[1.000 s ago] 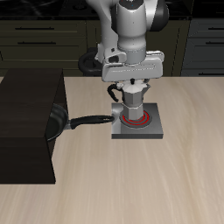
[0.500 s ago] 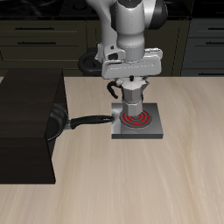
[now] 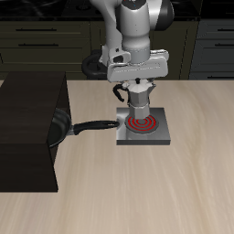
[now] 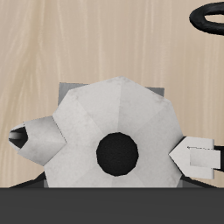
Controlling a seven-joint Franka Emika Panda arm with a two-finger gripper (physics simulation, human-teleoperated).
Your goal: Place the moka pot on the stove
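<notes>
The silver faceted moka pot hangs above the stove, a flat grey plate with red coil rings. A gap shows between the pot's base and the coil. My gripper is shut on the moka pot from above, one finger on each side. In the wrist view the moka pot with its black lid knob fills the frame. The fingertips press its flanks around my gripper. Only a grey strip of the stove shows past the pot.
A large black box stands beside the stove. A black frying pan lies against it, and its handle reaches to the stove's edge. In the wrist view a black loop lies on the wooden table.
The moka pot and my gripper have risen from a second ago, uncovering more of the red coil. Over the last half second nothing has visibly moved.
</notes>
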